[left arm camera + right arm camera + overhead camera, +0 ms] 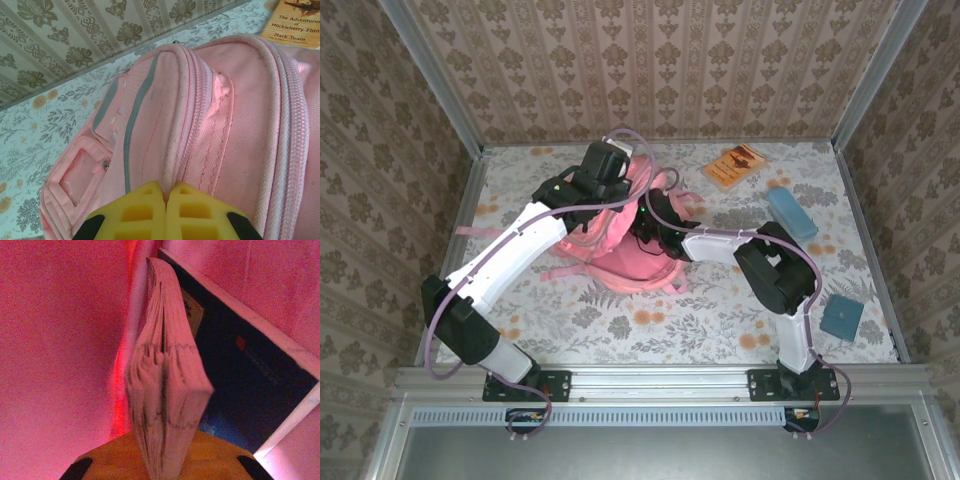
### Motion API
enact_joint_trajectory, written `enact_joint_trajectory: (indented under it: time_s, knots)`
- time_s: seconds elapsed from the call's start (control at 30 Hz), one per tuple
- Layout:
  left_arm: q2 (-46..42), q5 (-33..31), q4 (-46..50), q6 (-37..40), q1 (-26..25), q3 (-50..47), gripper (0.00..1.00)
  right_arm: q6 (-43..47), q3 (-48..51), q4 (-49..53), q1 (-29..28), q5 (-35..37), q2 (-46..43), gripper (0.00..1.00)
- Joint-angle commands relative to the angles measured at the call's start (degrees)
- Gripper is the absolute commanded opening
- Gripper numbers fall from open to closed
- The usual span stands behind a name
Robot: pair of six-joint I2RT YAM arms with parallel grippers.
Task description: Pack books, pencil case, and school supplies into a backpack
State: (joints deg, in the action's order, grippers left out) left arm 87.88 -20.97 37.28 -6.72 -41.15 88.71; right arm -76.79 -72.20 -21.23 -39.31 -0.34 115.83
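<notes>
The pink backpack (620,255) lies mid-table. My left gripper (167,192) is shut on a fold of its pink zip edge (175,165), and in the top view it (616,180) sits over the bag's far end. My right gripper (162,470) is inside the bag, slightly open and opening, with a book's page edges between its fingers. A dark navy book (240,375) leans against the pink lining (60,340) behind it. From above, the right gripper (652,225) reaches into the bag's opening. The orange booklet (734,165) and the light blue pencil case (791,212) lie on the table at the back right.
A small dark blue square item (841,318) lies near the right arm's base. The orange booklet (295,22) lies just beyond the bag's far corner. Patterned walls close in the table on three sides. A pink strap (480,232) trails to the left.
</notes>
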Motion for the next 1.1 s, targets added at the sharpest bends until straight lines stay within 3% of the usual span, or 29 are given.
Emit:
enact_joint_trajectory:
  time_s: [0.0, 0.07, 0.13, 0.5, 0.7, 0.93, 1.07]
  knots:
    - [-3.74, -1.11, -4.06, -3.24, 0.70, 2.93, 0.02, -3.19, -2.32, 0.10, 0.32, 0.38, 1.96, 0.30]
    - [-3.63, -1.01, -3.81, -3.54, 1.01, 2.87, 0.02, -3.49, -1.69, 0.25, 0.55, -1.07, 1.16, 0.48]
    - [-3.53, -1.03, -3.54, -3.74, 1.28, 2.66, 0.02, -3.96, -0.57, 1.13, 0.93, -2.75, -0.64, 0.55]
    - [-2.81, 0.77, -2.82, -4.61, 3.15, 1.13, 0.02, -8.08, 7.91, 9.66, 2.66, -7.96, -14.67, 0.44]
    - [-2.81, 2.68, -3.00, -4.36, 3.88, -1.41, 0.02, -5.33, 12.02, 13.79, 3.79, -10.68, -22.21, 0.38]
    - [-4.81, 6.88, -3.94, -2.81, 4.58, -8.22, 0.02, 5.35, 18.85, 24.96, 5.92, -7.26, -35.31, 0.41]
    - [-6.16, 9.59, -3.60, -1.46, 4.82, -13.12, 0.03, 13.97, 17.79, 34.91, 9.17, -1.23, -40.51, 0.52]
